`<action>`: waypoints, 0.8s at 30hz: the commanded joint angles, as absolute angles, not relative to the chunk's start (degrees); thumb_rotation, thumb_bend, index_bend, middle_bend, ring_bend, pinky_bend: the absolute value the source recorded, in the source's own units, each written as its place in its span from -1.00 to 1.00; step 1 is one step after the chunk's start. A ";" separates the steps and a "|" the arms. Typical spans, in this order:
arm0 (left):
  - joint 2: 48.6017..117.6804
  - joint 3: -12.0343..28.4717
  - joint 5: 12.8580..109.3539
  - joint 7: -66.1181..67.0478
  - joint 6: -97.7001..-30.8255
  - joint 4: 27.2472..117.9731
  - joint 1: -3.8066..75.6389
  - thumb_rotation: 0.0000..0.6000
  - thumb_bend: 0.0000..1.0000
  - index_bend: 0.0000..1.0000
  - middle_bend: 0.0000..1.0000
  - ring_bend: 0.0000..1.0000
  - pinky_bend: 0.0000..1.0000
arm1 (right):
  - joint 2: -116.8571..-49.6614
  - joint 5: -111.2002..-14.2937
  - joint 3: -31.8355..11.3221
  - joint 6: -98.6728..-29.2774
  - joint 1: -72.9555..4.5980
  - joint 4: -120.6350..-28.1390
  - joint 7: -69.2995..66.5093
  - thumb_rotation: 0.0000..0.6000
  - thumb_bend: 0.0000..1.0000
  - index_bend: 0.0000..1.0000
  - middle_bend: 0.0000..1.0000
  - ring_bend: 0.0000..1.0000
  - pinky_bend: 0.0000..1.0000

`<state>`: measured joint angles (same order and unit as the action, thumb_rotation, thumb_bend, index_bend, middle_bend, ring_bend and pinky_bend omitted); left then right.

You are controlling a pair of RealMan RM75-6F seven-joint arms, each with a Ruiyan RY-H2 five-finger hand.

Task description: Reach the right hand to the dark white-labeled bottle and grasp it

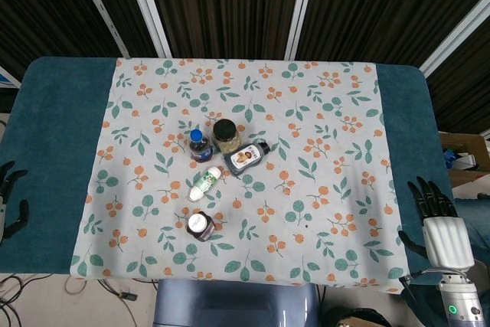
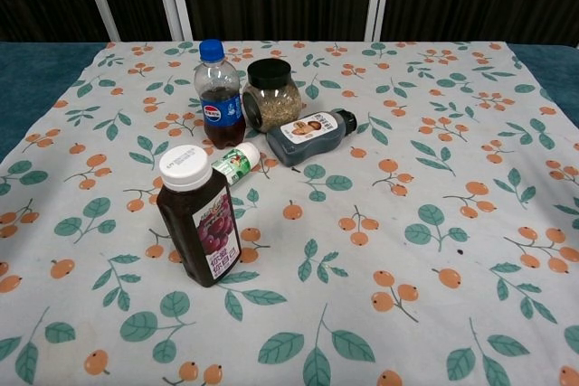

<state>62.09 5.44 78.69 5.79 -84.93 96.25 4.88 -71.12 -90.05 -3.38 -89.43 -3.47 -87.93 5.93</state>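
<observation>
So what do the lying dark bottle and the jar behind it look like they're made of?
The dark bottle looks like smooth, glossy plastic: a dark body with a soft sheen, a white paper-like label and a black cap. The jar seems to be clear glass or hard plastic, since its grainy contents show through; its black lid looks like plastic.

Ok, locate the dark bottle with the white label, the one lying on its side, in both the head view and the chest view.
Head view: the dark white-labeled bottle lies near the middle of the cloth, left of centre, cap toward the right.
Chest view: it lies in the upper middle, cap pointing right.
Shared landmark: the black-lidded jar stands just behind it in both views.
</observation>
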 commanded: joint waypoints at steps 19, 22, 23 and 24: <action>62.73 4.85 78.50 7.58 -84.28 97.26 4.95 1.00 0.06 -0.63 -0.86 -0.79 -0.97 | -64.29 -88.91 -7.77 -73.31 -15.89 -87.92 -5.73 1.00 -0.51 -1.00 -1.00 -1.00 -0.64; 62.65 4.88 78.17 7.51 -84.35 97.36 4.79 1.00 0.06 -0.63 -0.86 -0.79 -0.97 | -64.64 -87.20 -9.07 -67.17 -20.18 -88.60 -5.92 1.00 -0.51 -1.00 -1.00 -1.00 -0.64; 62.64 5.00 77.96 7.44 -84.34 97.39 4.80 1.00 0.06 -0.63 -0.86 -0.79 -0.97 | -65.14 -86.67 -9.46 -65.14 -21.69 -88.67 -5.38 1.00 -0.51 -1.00 -1.00 -1.00 -0.64; 62.67 5.13 77.77 7.36 -84.31 97.41 4.84 1.00 0.06 -0.63 -0.86 -0.79 -0.97 | -65.61 -85.96 -9.82 -63.49 -22.91 -88.70 -4.68 1.00 -0.51 -1.00 -1.00 -1.00 -0.64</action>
